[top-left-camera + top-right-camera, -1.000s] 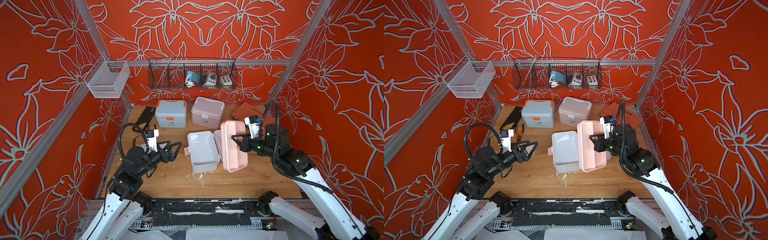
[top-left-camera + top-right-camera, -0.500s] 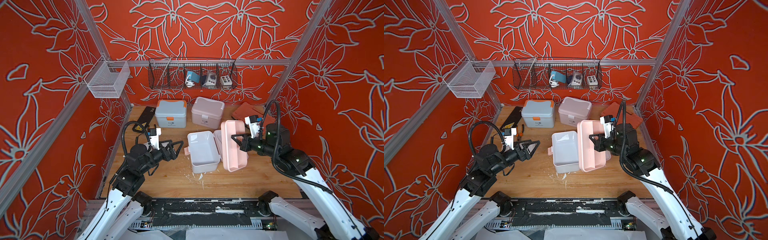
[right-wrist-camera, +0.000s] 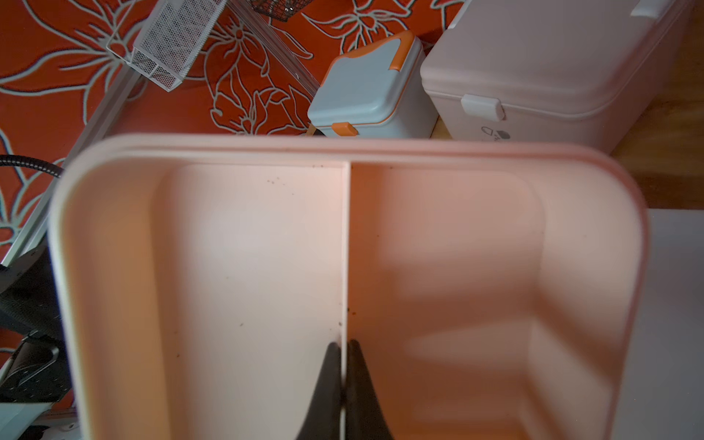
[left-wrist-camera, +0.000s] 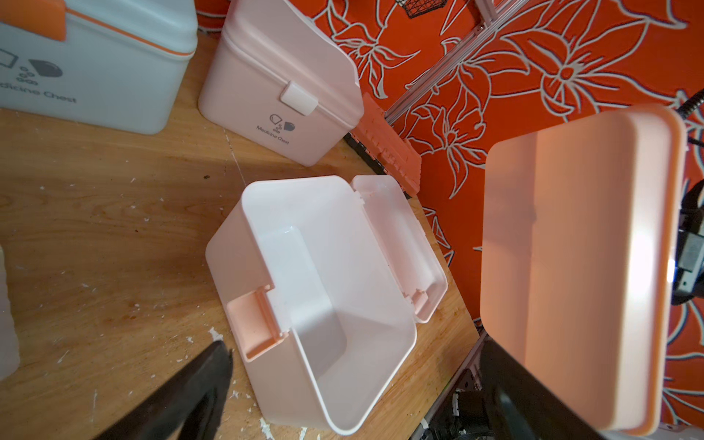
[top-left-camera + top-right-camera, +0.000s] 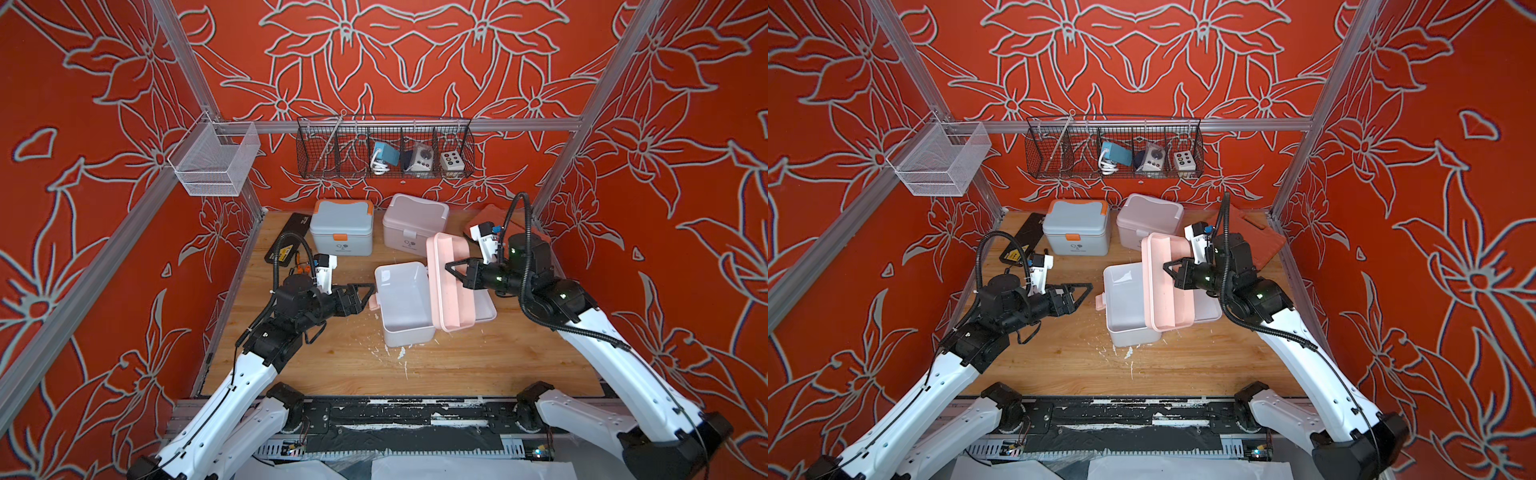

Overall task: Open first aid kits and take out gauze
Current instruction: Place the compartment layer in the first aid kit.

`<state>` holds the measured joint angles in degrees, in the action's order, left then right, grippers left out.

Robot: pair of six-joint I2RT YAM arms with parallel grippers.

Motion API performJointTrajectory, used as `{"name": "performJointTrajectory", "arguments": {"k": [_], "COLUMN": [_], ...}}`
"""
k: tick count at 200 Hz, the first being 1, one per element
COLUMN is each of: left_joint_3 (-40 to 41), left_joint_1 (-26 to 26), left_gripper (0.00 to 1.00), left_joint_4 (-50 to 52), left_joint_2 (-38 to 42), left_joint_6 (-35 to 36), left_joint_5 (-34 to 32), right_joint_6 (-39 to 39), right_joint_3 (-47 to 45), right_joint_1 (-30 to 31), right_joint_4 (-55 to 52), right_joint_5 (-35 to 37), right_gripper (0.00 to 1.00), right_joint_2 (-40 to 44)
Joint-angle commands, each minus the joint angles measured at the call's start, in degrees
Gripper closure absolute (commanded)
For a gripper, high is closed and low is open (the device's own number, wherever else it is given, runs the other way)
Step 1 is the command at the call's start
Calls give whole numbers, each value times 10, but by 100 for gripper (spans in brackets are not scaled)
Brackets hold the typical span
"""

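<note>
The white first aid kit with peach trim lies open mid-table, its lid flat on the table to its right, and its body looks bare inside. My right gripper is shut on the divider wall of the kit's peach inner tray, holding it tilted above the lid. My left gripper is open beside the kit's peach latch, holding nothing. The blue-grey kit and the pale pink kit stand shut at the back. No gauze shows in any view.
A flat black case with a yellow label lies at the back left. An orange-red tool case lies behind my right arm. On the walls hang a black wire basket and a white mesh basket. White scraps dot the wood.
My left gripper has moved down a little at the open kit's latch side, still open. My right gripper and the tray have moved left, toward the open kit's body.
</note>
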<state>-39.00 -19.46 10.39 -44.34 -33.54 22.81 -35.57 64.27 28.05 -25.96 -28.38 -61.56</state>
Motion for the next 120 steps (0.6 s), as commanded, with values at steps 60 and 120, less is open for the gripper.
{"name": "performJointTrajectory", "arguments": {"k": [60, 120], "left_joint_3": [66, 85], "left_joint_1": [138, 178], "left_gripper": [2, 2], "left_joint_4": [-37, -28], "left_joint_2": [3, 11], "left_joint_6": [-50, -44], "left_joint_5": [153, 181], "right_joint_6": [8, -17], "right_joint_3": [165, 292], "right_joint_1": [89, 161], "right_joint_4": [-119, -251], "right_joint_5": [72, 196], "right_gripper": [100, 100], "right_joint_2": [-183, -324]}}
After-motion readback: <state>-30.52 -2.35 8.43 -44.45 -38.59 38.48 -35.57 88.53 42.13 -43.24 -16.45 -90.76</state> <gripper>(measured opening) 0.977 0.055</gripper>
